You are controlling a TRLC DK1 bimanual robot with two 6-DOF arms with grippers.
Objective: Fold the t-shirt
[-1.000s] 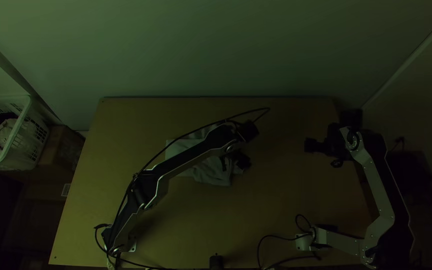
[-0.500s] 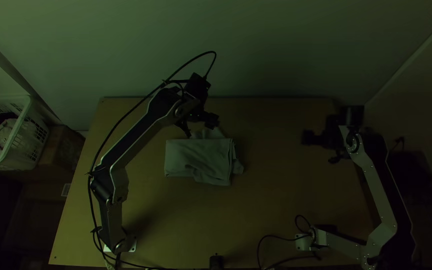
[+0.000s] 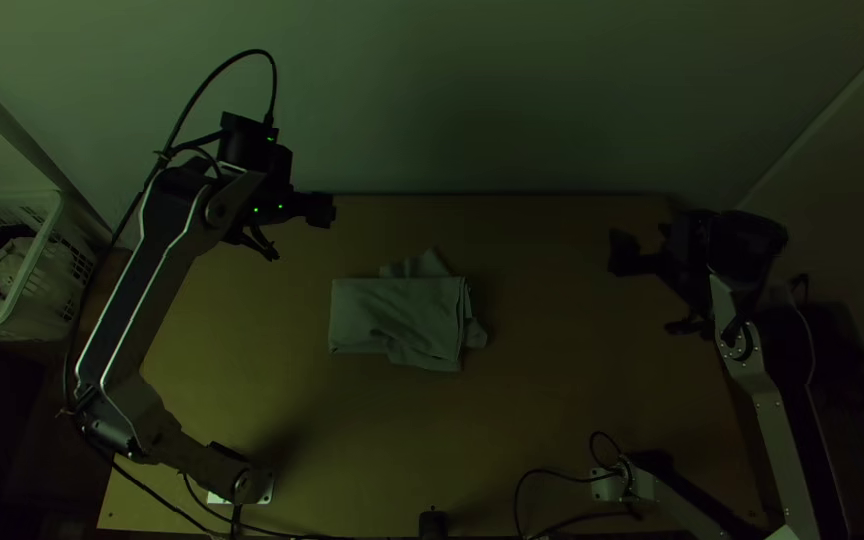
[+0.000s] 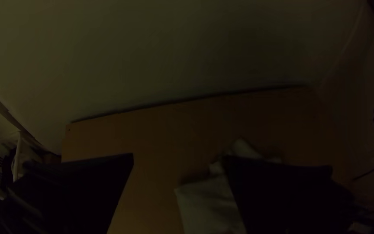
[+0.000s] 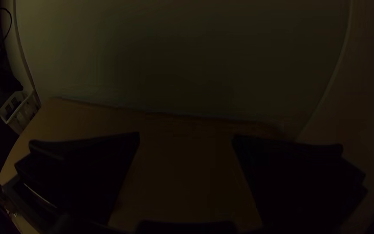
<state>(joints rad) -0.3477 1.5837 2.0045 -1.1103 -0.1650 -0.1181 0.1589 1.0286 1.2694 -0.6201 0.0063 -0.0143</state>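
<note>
Just toward eleven o'clock of the table's (image 3: 542,420) middle, the t-shirt (image 3: 402,312) is lying folded, loose cloth poking out at its four and twelve. It's likely staying light and floppy, wanting a layered pinch at nine. Fingers are standing spread on the right gripper (image 3: 650,292), at the shirt's three, and left gripper (image 3: 296,232), between ten and eleven.

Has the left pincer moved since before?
Yes: in the top view, the left pincer went left and closer to the far edge of the wooden table.
</note>
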